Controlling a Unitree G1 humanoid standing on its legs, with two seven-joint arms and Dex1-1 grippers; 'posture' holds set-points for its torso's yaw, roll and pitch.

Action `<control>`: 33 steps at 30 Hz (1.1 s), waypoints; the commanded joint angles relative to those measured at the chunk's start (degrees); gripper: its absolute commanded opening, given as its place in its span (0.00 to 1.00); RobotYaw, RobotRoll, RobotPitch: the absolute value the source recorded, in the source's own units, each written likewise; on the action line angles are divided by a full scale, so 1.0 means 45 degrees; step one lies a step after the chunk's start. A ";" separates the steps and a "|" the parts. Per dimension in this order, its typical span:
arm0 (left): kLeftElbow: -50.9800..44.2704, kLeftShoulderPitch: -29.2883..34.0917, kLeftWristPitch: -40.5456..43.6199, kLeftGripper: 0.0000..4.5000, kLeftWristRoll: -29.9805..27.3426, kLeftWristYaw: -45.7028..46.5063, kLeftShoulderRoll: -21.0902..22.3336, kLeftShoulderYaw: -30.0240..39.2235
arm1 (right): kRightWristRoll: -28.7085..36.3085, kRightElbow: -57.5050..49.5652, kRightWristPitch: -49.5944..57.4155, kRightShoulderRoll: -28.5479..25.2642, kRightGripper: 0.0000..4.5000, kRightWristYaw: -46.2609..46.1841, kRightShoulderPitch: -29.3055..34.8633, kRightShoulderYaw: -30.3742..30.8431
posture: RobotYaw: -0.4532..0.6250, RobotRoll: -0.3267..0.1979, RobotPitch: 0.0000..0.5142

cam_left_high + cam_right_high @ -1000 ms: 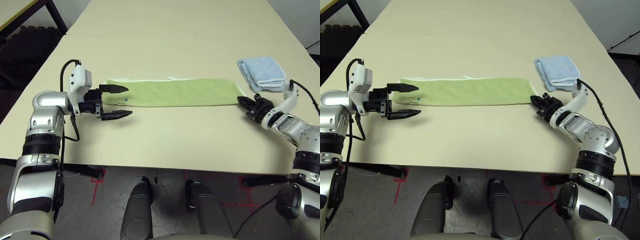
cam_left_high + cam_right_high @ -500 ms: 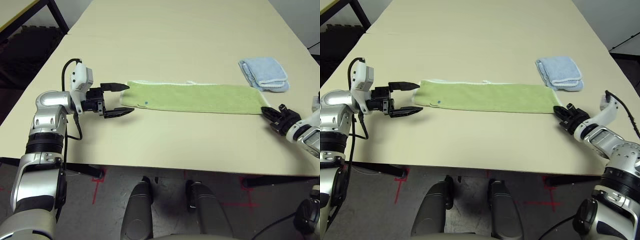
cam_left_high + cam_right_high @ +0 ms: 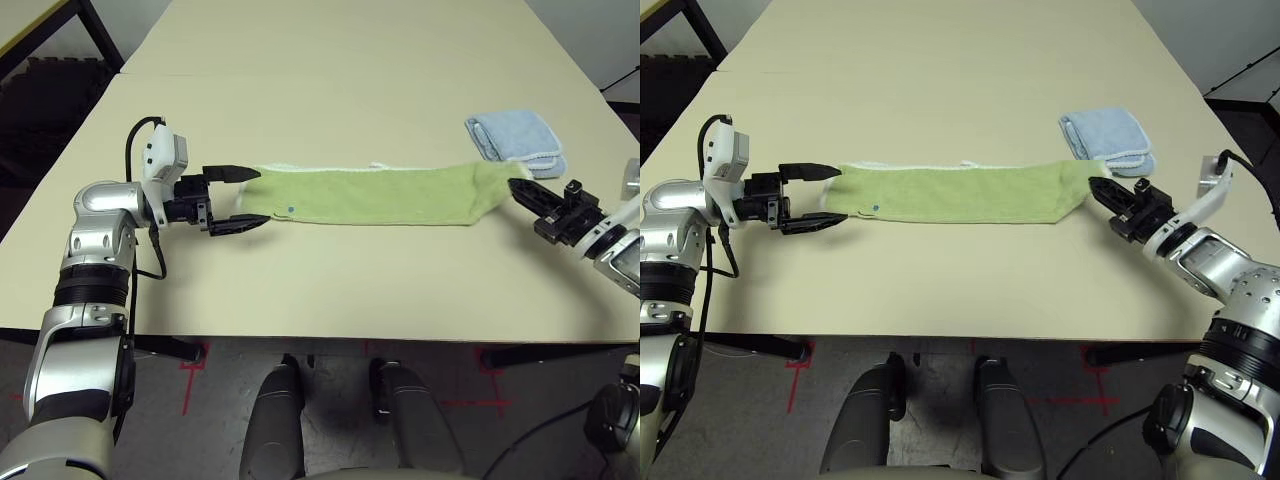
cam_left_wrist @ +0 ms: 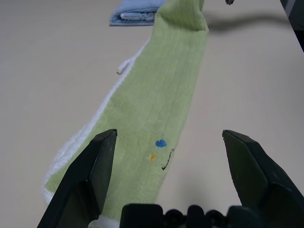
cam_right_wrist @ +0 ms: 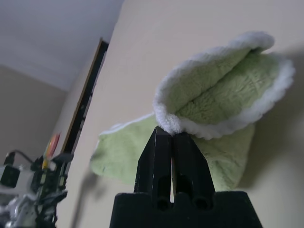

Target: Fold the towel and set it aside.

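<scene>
The light green towel point(image 3: 380, 195) lies as a long strip across the table, its white trim along the far edge. My left gripper point(image 3: 258, 197) is open, one finger on each side of the towel's left end, close above the table. In the left wrist view the towel point(image 4: 156, 104) runs between the fingers point(image 4: 90, 175), with a small dark mark and coloured dots near that end. My right gripper point(image 3: 522, 187) is shut on the towel's right end and holds it slightly off the table. In the right wrist view the fingertips point(image 5: 164, 142) pinch the white edge of the towel point(image 5: 213, 104).
A folded light blue towel point(image 3: 515, 140) lies just beyond the right gripper. The beige table point(image 3: 330, 90) reaches far back. Its front edge is close below both arms. Dark floor and a table frame point(image 3: 95, 25) show at the far left.
The right gripper, shut on the towel's right end, first dragged the strip to the right, then lifted that end and swung it back toward the middle. The left gripper stayed open.
</scene>
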 commanded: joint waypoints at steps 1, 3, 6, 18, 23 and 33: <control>0.0018 -0.0063 -0.0017 1.00 -0.0020 -0.0128 0.0031 -0.0168 | -0.0147 -0.0721 0.0436 -0.0268 0.01 0.0645 -0.0023 0.1328 | 0.39 0.62 0.37; 0.0034 -0.0085 -0.0021 1.00 -0.0013 -0.0126 0.0029 -0.0173 | -0.0286 -0.0842 0.0536 -0.0369 0.01 0.0798 -0.0094 0.1905 | 0.39 0.62 0.37; -0.0020 -0.0065 -0.0005 1.00 -0.0019 -0.0114 0.0048 -0.0168 | -0.1010 -0.0662 0.0297 -0.0238 0.01 0.0712 -0.0510 0.2894 | 0.40 0.62 0.37; -0.0316 0.0222 0.0090 1.00 -0.0073 -0.0071 0.0216 -0.0091 | -0.2888 0.0038 -0.0180 0.0749 0.01 0.0936 -0.1472 0.4984 | 0.42 0.62 0.37; -0.0362 0.0282 0.0077 1.00 -0.0077 -0.0006 0.0212 -0.0077 | -0.3231 -0.0152 -0.0164 0.0956 0.01 0.1163 -0.1357 0.5340 | 0.42 0.62 0.37; -0.0408 0.0342 0.0093 1.00 -0.0061 0.0070 0.0211 -0.0091 | -0.4005 -0.0614 -0.0427 0.1433 0.12 0.1489 -0.1210 0.6089 | 0.42 0.62 0.37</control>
